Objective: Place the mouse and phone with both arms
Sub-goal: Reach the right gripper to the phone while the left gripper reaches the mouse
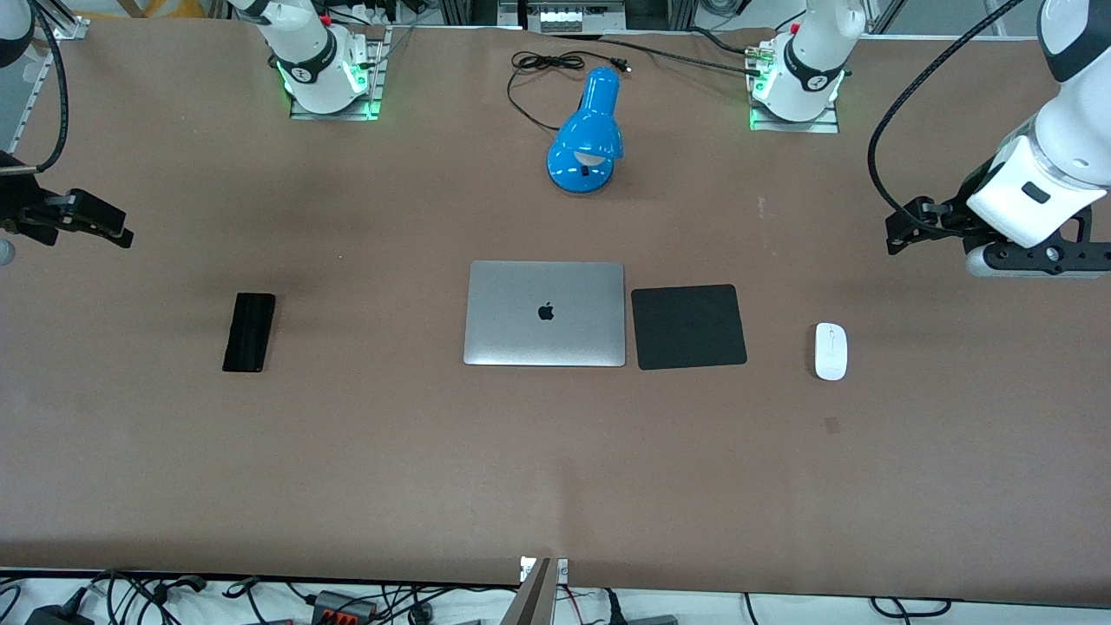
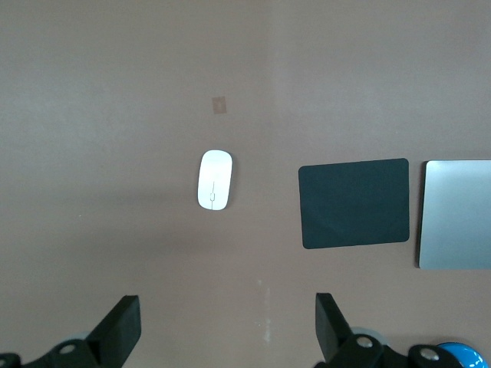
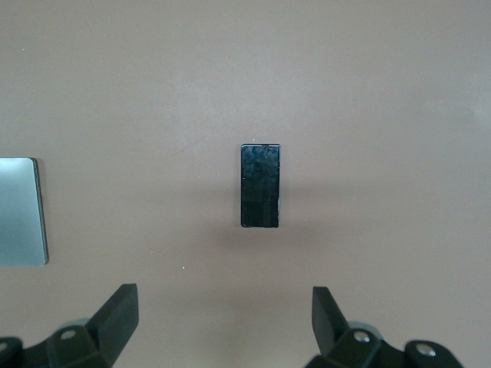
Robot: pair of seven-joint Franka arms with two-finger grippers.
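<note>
The white mouse (image 1: 831, 351) lies on the brown table toward the left arm's end; it also shows in the left wrist view (image 2: 215, 179). The black phone (image 1: 249, 332) lies flat toward the right arm's end and shows in the right wrist view (image 3: 260, 185). My left gripper (image 1: 896, 236) hangs open and empty in the air over bare table near the mouse; its own view (image 2: 228, 326) shows the fingers wide apart. My right gripper (image 1: 120, 233) hangs open and empty over bare table near the phone, with its fingers wide apart in its own view (image 3: 224, 322).
A closed silver laptop (image 1: 545, 313) lies mid-table with a square black mouse pad (image 1: 688, 326) beside it, between laptop and mouse. A blue desk lamp (image 1: 587, 134) with its cord lies farther from the front camera, between the arm bases.
</note>
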